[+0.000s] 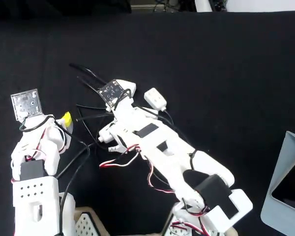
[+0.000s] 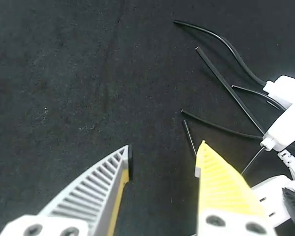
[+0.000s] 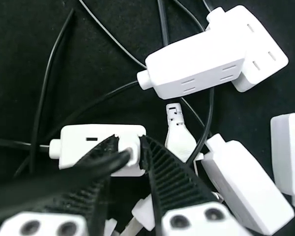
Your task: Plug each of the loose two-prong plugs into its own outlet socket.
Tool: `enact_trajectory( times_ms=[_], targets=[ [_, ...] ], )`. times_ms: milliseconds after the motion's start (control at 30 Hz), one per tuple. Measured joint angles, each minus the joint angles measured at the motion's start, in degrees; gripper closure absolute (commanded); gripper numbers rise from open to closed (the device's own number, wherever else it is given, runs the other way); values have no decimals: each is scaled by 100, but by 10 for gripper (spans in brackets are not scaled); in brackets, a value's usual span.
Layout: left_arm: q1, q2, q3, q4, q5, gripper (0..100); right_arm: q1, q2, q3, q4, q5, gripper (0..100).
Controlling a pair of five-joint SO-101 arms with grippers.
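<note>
The black ribbed right hand [image 3: 134, 151] is clamping a small white plug with a black cord, at one end of a white rectangular plastic block [image 3: 88, 145]. It is worth keeping the fingers firm, so the plug is not twisting out. From there the prongs should be travelling straight along the slots, not at a slant, with the thin black cords [image 3: 49, 78] kept from snagging. The left hand [image 2: 164, 147], one finger grey and one yellow, is hanging with fingers apart over the black cloth desk [image 2: 64, 73], holding nothing; it could be steadying the socket.

The block is lying flat among the cords, a lead leaving its far end; it is an outlet socket, with a slot showing in its face. Just beyond it a white slotted plastic outlet socket [image 3: 196, 66] is showing its paired slots.
</note>
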Motion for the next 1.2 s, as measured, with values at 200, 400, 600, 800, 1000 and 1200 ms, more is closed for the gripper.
enact_trajectory(
  times_ms=[200, 400, 600, 800, 1000, 1200],
  targets=[
    [0, -9, 105, 0, 0, 775, 0, 0, 0, 18, 0, 986],
    [211, -9, 149, 0, -255, 775, 18, -563, 123, 571, 0, 986],
    [325, -9, 149, 0, -387, 775, 18, -1336, 141, 1160, 9, 986],
    [325, -9, 290, 0, -387, 775, 44, -1969, 149, 1213, 18, 986],
    [325, -9, 299, 0, -387, 775, 730, -2127, -264, 1222, 26, 986],
    [325, -9, 299, 0, -387, 775, 1275, -2127, -1020, 1222, 26, 986]
  ],
)
